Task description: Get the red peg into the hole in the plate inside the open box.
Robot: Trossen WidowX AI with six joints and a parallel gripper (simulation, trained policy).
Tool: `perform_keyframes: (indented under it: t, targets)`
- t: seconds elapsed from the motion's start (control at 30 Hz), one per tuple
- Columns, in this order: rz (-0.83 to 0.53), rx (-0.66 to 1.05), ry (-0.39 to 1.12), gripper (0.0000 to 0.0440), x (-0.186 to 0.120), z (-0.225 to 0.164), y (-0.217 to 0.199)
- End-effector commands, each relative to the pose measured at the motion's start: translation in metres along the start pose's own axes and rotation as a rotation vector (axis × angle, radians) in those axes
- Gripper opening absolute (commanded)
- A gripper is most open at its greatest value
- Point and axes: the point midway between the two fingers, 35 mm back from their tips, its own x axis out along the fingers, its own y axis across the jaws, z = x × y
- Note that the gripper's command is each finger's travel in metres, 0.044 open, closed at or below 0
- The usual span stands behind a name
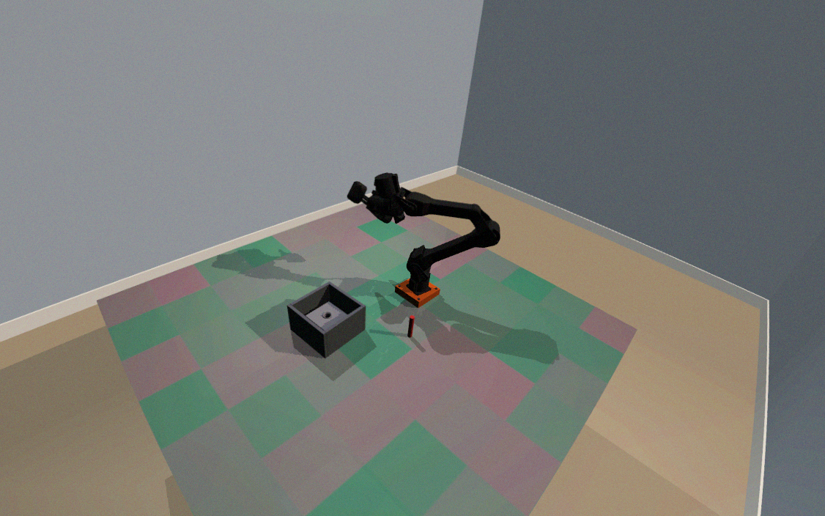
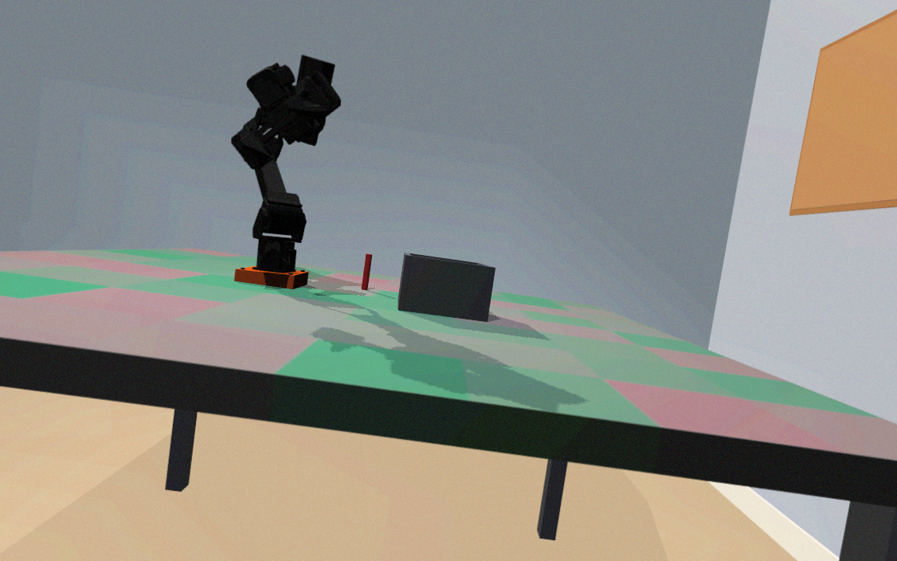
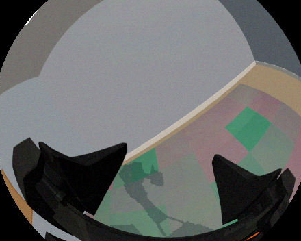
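Observation:
The red peg (image 1: pixel 410 327) (image 2: pixel 366 272) stands upright on the table, between the arm's base and the box. The dark grey open box (image 1: pixel 343 331) (image 2: pixel 445 288) stands beside it. Inside, a pale plate (image 1: pixel 333 308) with a round dark hole (image 1: pixel 327 315) shows in the top view; the box walls hide it in the exterior view. My gripper (image 3: pixel 172 155) is open and empty, with its fingers wide apart in the wrist view. It is high above the table, away from the peg. Neither peg nor box shows in the wrist view.
The arm's orange base (image 1: pixel 417 296) (image 2: pixel 264 278) is close to the peg. The patchwork table top (image 1: pixel 396 397) (image 2: pixel 180 327) has a dark edge in the exterior view. Grey walls rise beyond the table, and an orange panel (image 2: pixel 877 118) hangs on one wall.

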Motion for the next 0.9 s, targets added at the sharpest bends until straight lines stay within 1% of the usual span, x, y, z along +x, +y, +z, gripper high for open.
perform_keyframes:
  t: [0.0, 0.23, 0.47, 0.67, 0.87]
  targets:
    - [0.035, -0.034, 0.087, 0.044, -0.007, -0.017, 0.011]
    - [0.114, -0.133, 0.294, 0.044, -0.031, -0.057, 0.033]
    - [0.186, -0.24, 0.5, 0.044, -0.065, -0.095, 0.046]
    - [0.231, -0.339, 0.676, 0.044, -0.1, -0.124, 0.048]
    - [0.246, -0.444, 0.848, 0.044, -0.138, -0.151, 0.041]
